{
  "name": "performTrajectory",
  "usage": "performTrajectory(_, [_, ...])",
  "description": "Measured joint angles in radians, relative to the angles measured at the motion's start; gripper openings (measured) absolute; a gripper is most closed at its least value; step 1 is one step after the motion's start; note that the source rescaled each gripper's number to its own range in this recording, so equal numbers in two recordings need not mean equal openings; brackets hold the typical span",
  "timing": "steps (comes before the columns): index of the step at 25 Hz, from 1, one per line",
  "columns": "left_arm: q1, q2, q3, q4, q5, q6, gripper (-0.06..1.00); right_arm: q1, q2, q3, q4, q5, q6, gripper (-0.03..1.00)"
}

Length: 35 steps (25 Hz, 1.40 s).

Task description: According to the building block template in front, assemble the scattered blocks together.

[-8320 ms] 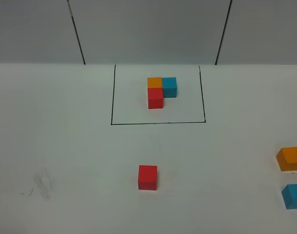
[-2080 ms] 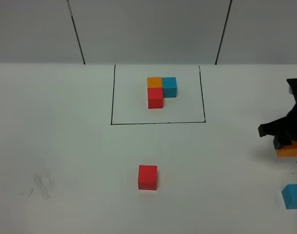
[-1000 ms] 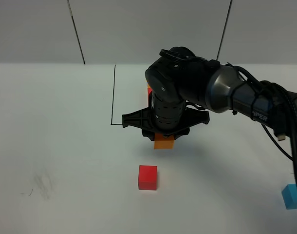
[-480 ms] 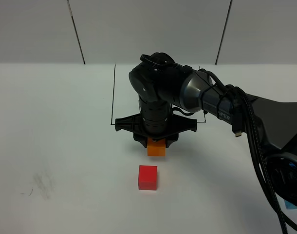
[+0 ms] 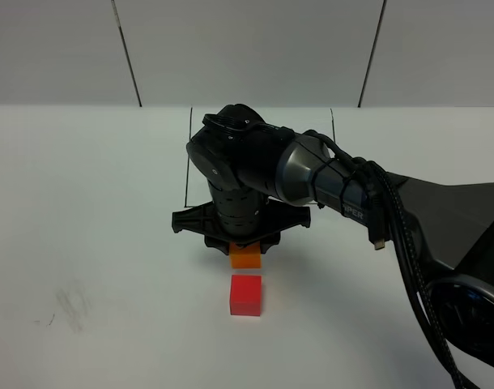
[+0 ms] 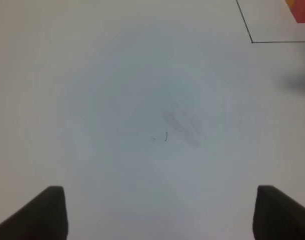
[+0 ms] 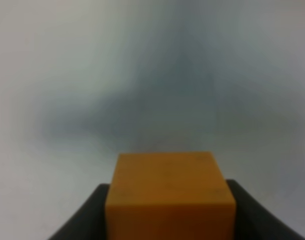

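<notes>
**Table** (image 5: 93, 203): white, matte. Faint grey smudge (image 5: 71, 305) far left on the near side; same mark appears in left wrist view (image 6: 180, 122).

**L gripper** (image 6: 165, 212): seen in its own wrist view only. Two dark fingertips (image 6: 51, 212) stand wide apart with only bare table between them. Jaws wide, holding nothing.

**Outline** (image 5: 188, 158): thin black line. Left side and a stub of right side are visible in high view; rest is covered by R arm. Near-left corner also shows in left wrist view (image 6: 252, 42).

**Template** (image 6: 302, 10): hidden behind R arm in high view. Left wrist view catches only a red and orange sliver inside outline, cut off by the frame. Layout can't be checked.

**R gripper** (image 5: 245, 245): reaches across centre, points down, just in front of outline. Jaws are clamped on orange cube (image 5: 246, 258). Right wrist view confirms cube (image 7: 168, 195) sits between dark fingers (image 7: 90, 220). Can't tell whether cube touches table.

**Red cube** (image 5: 246, 294): on table directly in front of orange cube, faces approx. aligned. A thin strip of table shows between them, so they are not joined.

**R arm** (image 5: 344, 182): runs from gripper to lower right of high view.
</notes>
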Motion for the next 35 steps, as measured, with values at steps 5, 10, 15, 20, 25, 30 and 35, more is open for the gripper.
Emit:
performTrajectory(5, [0.000, 0.000, 0.000, 0.000, 0.000, 0.000, 0.65, -0.002, 0.000, 0.000, -0.004, 0.000, 0.020, 0.01])
performTrajectory(10, [0.000, 0.000, 0.000, 0.000, 0.000, 0.000, 0.65, -0.003, 0.016, 0.000, 0.007, -0.002, 0.021, 0.01])
performTrajectory(15, [0.000, 0.000, 0.000, 0.000, 0.000, 0.000, 0.65, -0.003, 0.040, 0.000, 0.028, -0.002, 0.022, 0.01])
performTrajectory(20, [0.000, 0.000, 0.000, 0.000, 0.000, 0.000, 0.65, -0.003, 0.052, 0.000, 0.037, -0.012, 0.023, 0.01])
performTrajectory(25, [0.000, 0.000, 0.000, 0.001, 0.000, 0.000, 0.65, -0.003, 0.062, 0.000, 0.045, -0.021, 0.025, 0.01])
performTrajectory(30, [0.000, 0.000, 0.000, 0.001, 0.000, 0.000, 0.65, -0.003, 0.082, 0.000, 0.050, -0.025, 0.026, 0.01])
performTrajectory(35, [0.000, 0.000, 0.000, 0.001, 0.000, 0.000, 0.65, -0.003, 0.083, 0.000, 0.050, -0.023, 0.038, 0.01])
